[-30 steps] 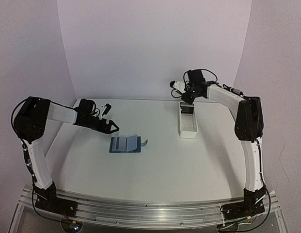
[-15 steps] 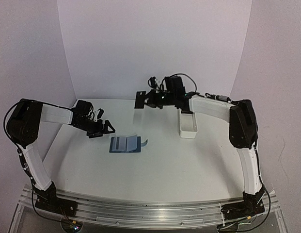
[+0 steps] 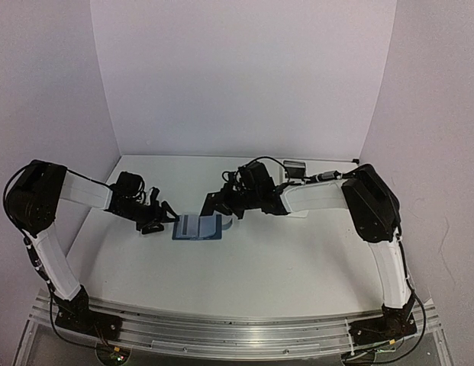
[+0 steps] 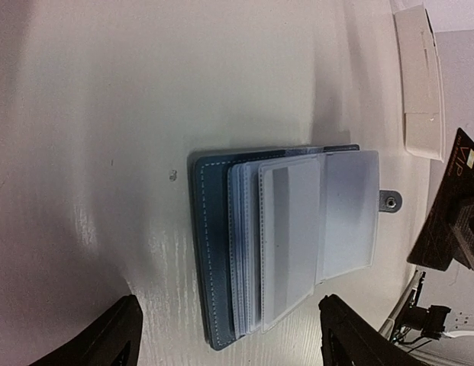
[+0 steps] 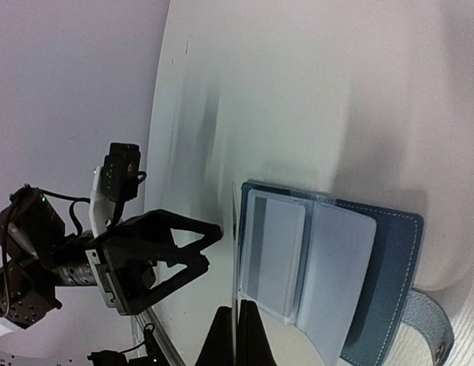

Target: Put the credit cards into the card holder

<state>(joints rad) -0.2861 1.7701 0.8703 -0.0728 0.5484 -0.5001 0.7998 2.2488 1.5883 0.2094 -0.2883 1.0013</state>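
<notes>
A small dark-blue card holder (image 3: pixel 197 227) of leather-like material, squarish and edged with pale stitching, lies open and flat on the glossy white surface (image 3: pixel 259 263) between the two arms. A stack of clear plastic sleeves (image 4: pixel 347 213) is fanned across its inside. The uppermost folded sleeve holds a pale card (image 4: pixel 286 244) with a grey stripe along one long edge, and the sleeve beside it looks frosted and bare. A short snap tab (image 4: pixel 390 200) with a round metal stud sticks out from one side of the holder. A long white rectangular tray (image 4: pixel 418 84) with smooth plastic walls sits well apart past that side; what it contains cannot be told. The right gripper (image 3: pixel 212 204) is pressed together on a thin, dark, stiff credit card (image 4: pixel 449 206) with gold VIP lettering, held in the air over the holder's back edge and not touching it. The left gripper (image 3: pixel 164 217) sits low by the holder's edge opposite the tab, its black angular fingers (image 4: pixel 107 343) spread wide and holding nothing.
</notes>
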